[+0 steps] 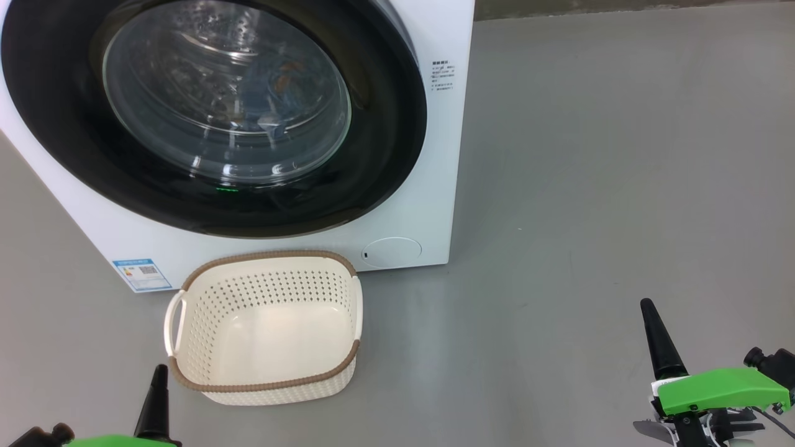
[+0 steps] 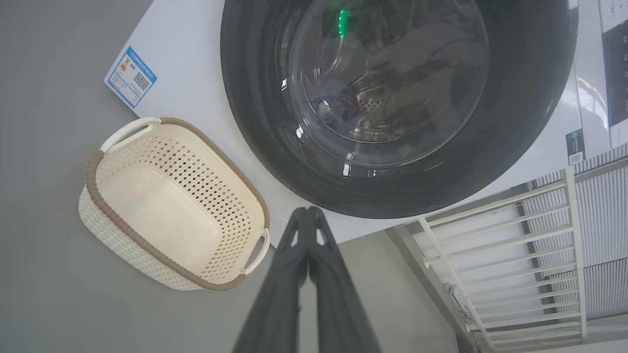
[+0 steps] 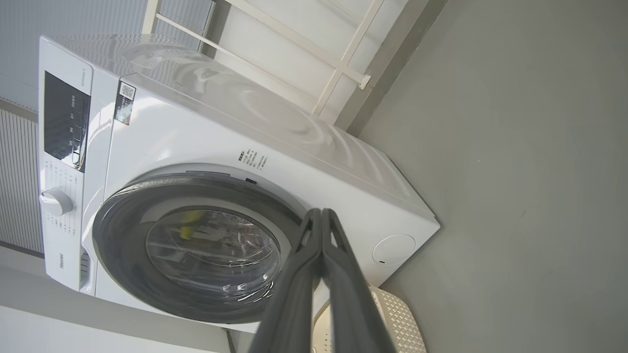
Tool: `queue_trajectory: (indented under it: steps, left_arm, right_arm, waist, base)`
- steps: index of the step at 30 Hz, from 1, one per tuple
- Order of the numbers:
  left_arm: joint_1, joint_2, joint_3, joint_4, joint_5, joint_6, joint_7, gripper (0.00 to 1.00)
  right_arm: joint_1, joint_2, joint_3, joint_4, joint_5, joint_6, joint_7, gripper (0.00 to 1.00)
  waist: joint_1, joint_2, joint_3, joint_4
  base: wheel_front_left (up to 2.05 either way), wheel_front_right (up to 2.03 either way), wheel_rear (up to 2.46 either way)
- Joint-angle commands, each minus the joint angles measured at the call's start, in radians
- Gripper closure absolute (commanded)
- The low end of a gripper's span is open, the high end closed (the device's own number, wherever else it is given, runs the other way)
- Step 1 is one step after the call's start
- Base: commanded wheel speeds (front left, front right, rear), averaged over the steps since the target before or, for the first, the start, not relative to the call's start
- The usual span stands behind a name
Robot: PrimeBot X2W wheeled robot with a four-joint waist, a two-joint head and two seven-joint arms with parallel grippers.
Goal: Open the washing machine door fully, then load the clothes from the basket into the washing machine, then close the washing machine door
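On the front of the washing machine (image 1: 450, 155), the washing machine door (image 1: 227, 93) sits shut, flat against the white body. Behind its glass, inside the washing machine, lie the clothes (image 1: 276, 84), blue with a bit of orange. I think that is why the basket (image 1: 267, 255) has nothing in it: its load looks to be in the drum now. The basket stands on the floor (image 1: 621, 186) just below the washing machine's front, close enough for a short reach up to the door.

The left gripper (image 1: 158, 394) hangs a little way out from the washing machine, by the basket's near corner. Its two fingers are pressed together and hold nothing. The right gripper (image 1: 655, 335) is well away from the washing machine, off to its right. Its fingers are pressed together too, with nothing between them. Both seem to be resting, so the job looks done.

Low on the washing machine's front are a blue label (image 1: 142, 274) with a square code and a round cap (image 1: 391, 252). A small sticker (image 1: 443, 76) near the door has tiny writing I cannot read. The right wrist view shows a name (image 3: 61, 262) that looks like "Hisense", near the knob (image 3: 55, 202).
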Motion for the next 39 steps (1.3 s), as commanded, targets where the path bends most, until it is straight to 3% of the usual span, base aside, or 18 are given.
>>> queue_trajectory:
  steps: [1, 39]
  left_arm:
    - [-0.049, 0.017, 0.019, -0.017, -0.037, -0.001, 0.011, 1.00]
    - [-0.096, 0.019, 0.020, 0.016, -0.482, -0.002, 0.122, 1.00]
  right_arm:
    - [-0.007, -0.002, 0.009, -0.032, 0.032, 0.000, 0.012, 1.00]
    - [0.008, 0.007, -0.017, -0.047, 0.427, -0.001, 0.124, 1.00]
  waist:
    - [-0.0001, 0.0000, -0.001, 0.000]
    - [-0.0001, 0.0000, -0.018, -0.008]
  base:
    - [0.00, 0.00, 0.00]
    - [0.00, 0.00, 0.00]
